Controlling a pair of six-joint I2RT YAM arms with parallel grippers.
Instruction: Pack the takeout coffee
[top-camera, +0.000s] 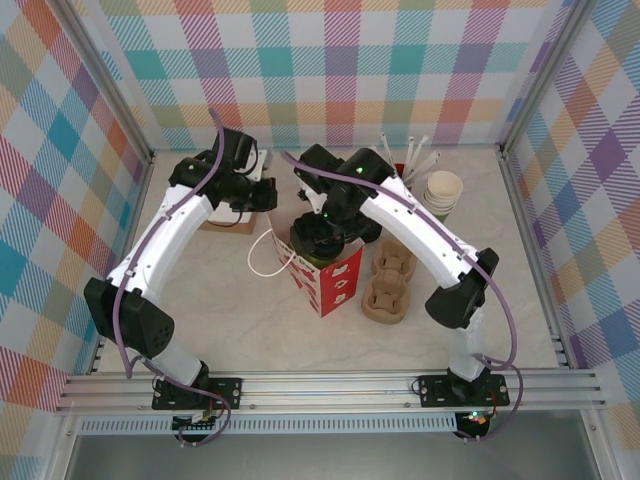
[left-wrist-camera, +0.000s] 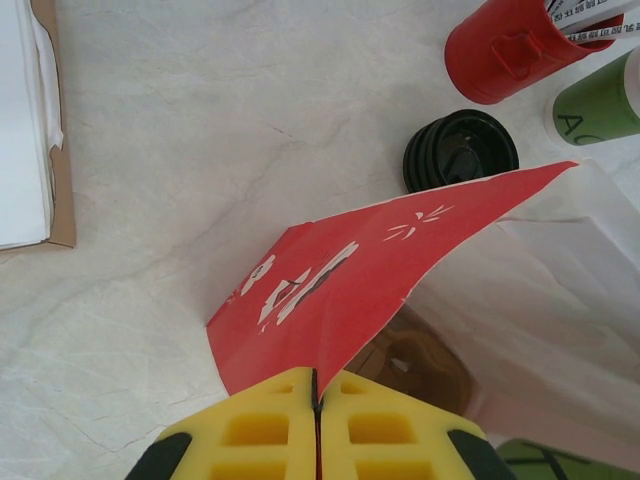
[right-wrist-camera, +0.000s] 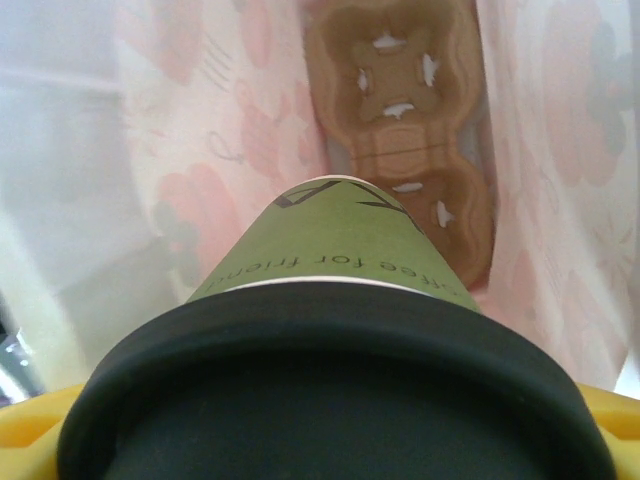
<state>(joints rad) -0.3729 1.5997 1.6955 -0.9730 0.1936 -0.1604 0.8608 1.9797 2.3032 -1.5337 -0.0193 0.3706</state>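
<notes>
Yellow pads of the left gripper (left-wrist-camera: 317, 405) are pressed flat together on the top edge of the bag (left-wrist-camera: 370, 270), with only the red paper pinched between them. The bag stands upright near the middle of the table (top-camera: 200, 320), mouth open. The right gripper (top-camera: 320, 243) is over the bag mouth, pointing down, clamped on the cup (right-wrist-camera: 335, 250) up by its black lid (right-wrist-camera: 330, 390). Its yellow fingers (right-wrist-camera: 25, 425) show on either side of the lid. The cup is green and upright, with its lower part inside the bag above a brown carrier (right-wrist-camera: 405, 150) lying on the bag floor; whether they touch, can't tell. One more carrier lies on the table just beside the bag on its right. A stack of loose lids (left-wrist-camera: 460, 150) sits past the bag, near a red cup (left-wrist-camera: 505, 45). A cup stack (top-camera: 443, 190) is toward the far right corner. A napkin tray (left-wrist-camera: 25, 120) is left of the bag, toward the far left corner.
</notes>
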